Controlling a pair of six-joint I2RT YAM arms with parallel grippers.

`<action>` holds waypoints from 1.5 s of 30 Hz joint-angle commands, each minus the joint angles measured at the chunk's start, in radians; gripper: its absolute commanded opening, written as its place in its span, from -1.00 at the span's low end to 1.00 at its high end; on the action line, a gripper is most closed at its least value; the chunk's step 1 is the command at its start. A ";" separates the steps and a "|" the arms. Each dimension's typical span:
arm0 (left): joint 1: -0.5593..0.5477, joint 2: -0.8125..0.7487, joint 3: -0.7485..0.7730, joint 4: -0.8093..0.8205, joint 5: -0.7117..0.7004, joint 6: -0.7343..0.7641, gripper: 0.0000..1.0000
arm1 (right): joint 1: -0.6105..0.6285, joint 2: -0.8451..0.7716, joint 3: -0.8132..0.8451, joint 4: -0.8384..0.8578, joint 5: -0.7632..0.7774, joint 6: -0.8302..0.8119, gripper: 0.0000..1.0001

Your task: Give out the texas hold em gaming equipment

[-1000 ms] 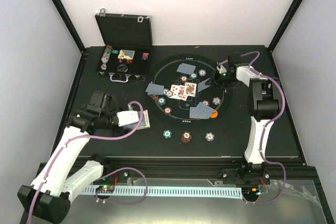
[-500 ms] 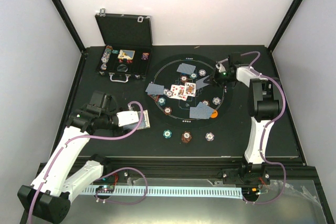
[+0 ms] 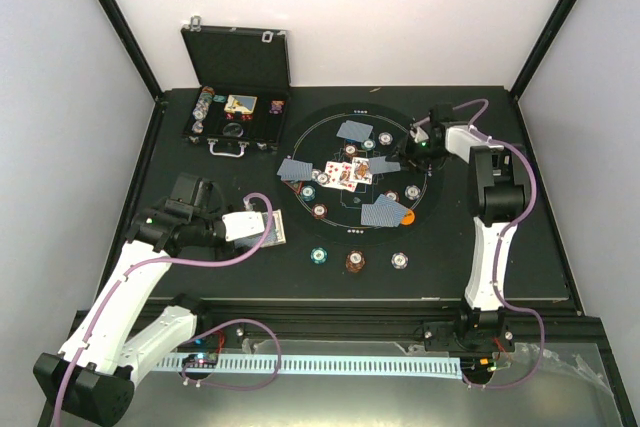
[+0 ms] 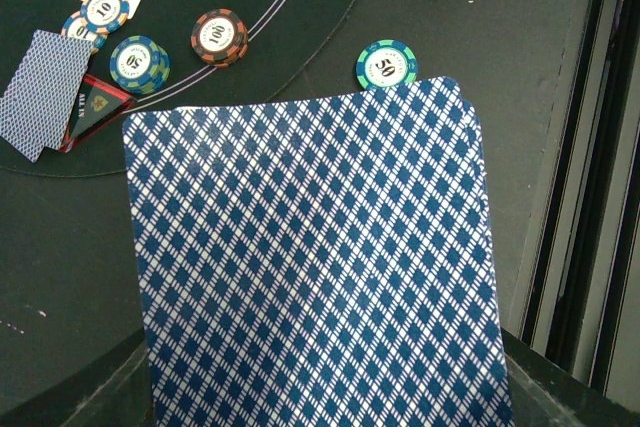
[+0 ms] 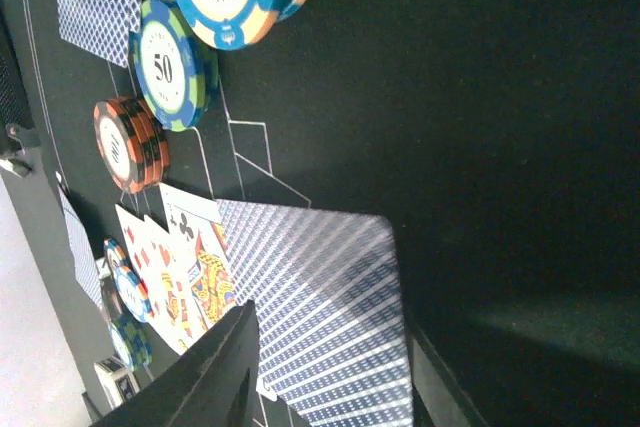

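Black table [image 3: 500,247] carries the round mat [image 3: 345,209], w/ chips and cards already spread on it. Right gripper [image 3: 408,155] is low over the far-right part of the mat. Its jaws stand a little apart and the face-down card [image 5: 320,297] is still held between them, tilted above the face-up cards [image 5: 175,267], so I judge it is not yet released. Best now: lay the card flat, open fully, lift straight up, no sideways drag, else the card slides. Left gripper [image 3: 258,227] is closed on the deck [image 4: 310,267], left of the mat, near a teal chip [image 4: 385,64]; keep this grip firm.
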 commanded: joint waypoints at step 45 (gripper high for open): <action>-0.002 0.016 0.060 -0.004 0.039 -0.005 -0.30 | 0.822 -0.493 -0.341 0.439 -0.085 0.364 0.80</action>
